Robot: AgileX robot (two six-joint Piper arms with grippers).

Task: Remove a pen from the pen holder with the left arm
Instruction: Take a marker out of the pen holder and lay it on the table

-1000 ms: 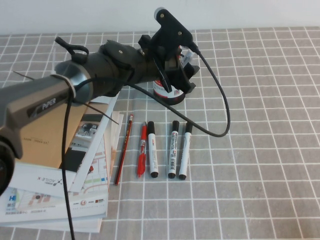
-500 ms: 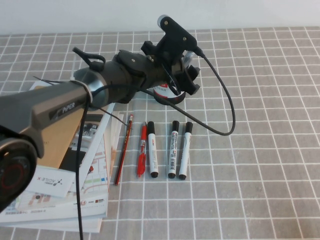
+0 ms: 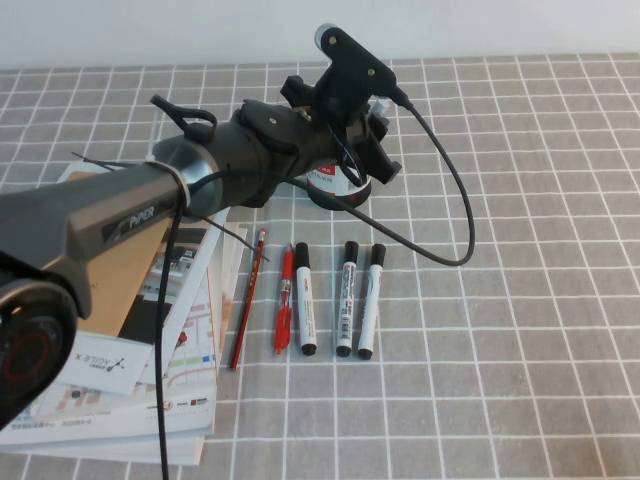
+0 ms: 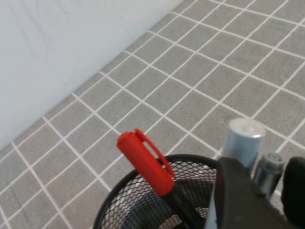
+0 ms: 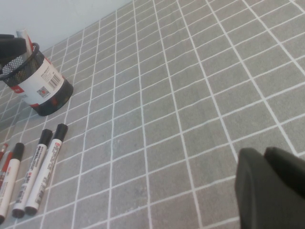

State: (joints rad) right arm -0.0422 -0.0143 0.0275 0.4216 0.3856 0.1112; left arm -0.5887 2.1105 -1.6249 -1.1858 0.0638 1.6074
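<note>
The black mesh pen holder [image 3: 337,187] with a white label stands at the back of the grey tiled table. My left gripper [image 3: 372,140] hangs right over its mouth. In the left wrist view the holder's rim [image 4: 143,202] shows a red-capped pen [image 4: 145,162], a thick silver pen [image 4: 244,138] and a thinner grey pen [image 4: 269,164]. The left gripper [image 4: 269,179] has its two black fingers pressed close on either side of that grey pen. The right gripper [image 5: 271,191] is away over bare table, its fingers together, holding nothing; the holder [image 5: 35,83] lies far from it.
In front of the holder lie a pencil [image 3: 248,300], a red pen [image 3: 284,300] and three markers [image 3: 303,300] [image 3: 347,298] [image 3: 369,300]. A stack of booklets [image 3: 150,340] fills the left side. A black cable [image 3: 455,215] loops off the left wrist.
The left arm has moved a little further back and right over the holder. Its fingers have drawn in around the grey pen.
</note>
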